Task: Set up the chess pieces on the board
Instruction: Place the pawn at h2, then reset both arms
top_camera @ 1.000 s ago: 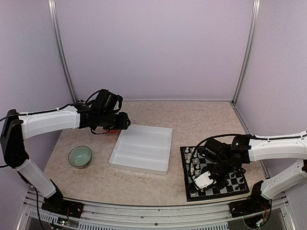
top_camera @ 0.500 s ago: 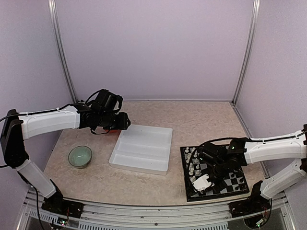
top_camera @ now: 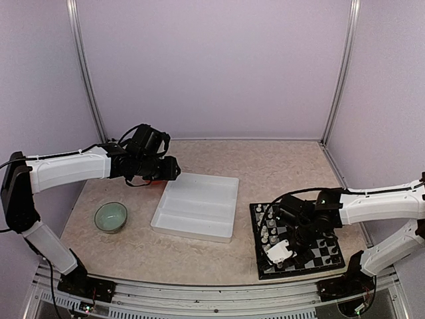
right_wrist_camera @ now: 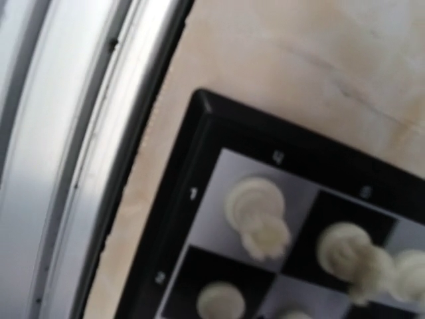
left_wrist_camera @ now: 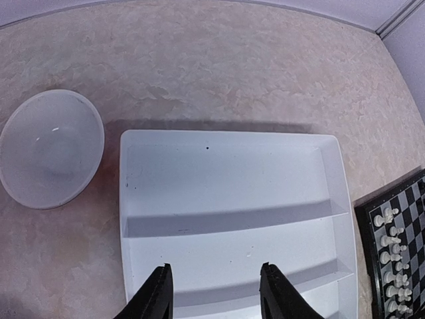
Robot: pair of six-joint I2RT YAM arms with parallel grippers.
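The board (top_camera: 312, 251) lies at the right front, with white chess pieces (top_camera: 269, 227) standing along its left side. My right gripper (top_camera: 275, 256) hangs low over the board's near-left corner. Its fingers are out of the right wrist view. There a white rook (right_wrist_camera: 257, 214) stands on the corner square of the board (right_wrist_camera: 179, 193), free of any grip, with more white pieces (right_wrist_camera: 345, 254) beside it. My left gripper (left_wrist_camera: 216, 294) is open and empty above the white tray (left_wrist_camera: 232, 173). The board's edge (left_wrist_camera: 369, 219) and white pieces (left_wrist_camera: 390, 252) show at that view's right.
The divided white tray (top_camera: 197, 205) sits mid-table with nothing in it. A pale green bowl (top_camera: 110, 216) stands at the left front and another bowl (left_wrist_camera: 50, 147) by the tray's back-left corner. A metal rail (right_wrist_camera: 73, 153) runs just past the board's corner.
My right wrist has shifted a little toward the board's near-left corner and stays low over it. The left arm has not moved.
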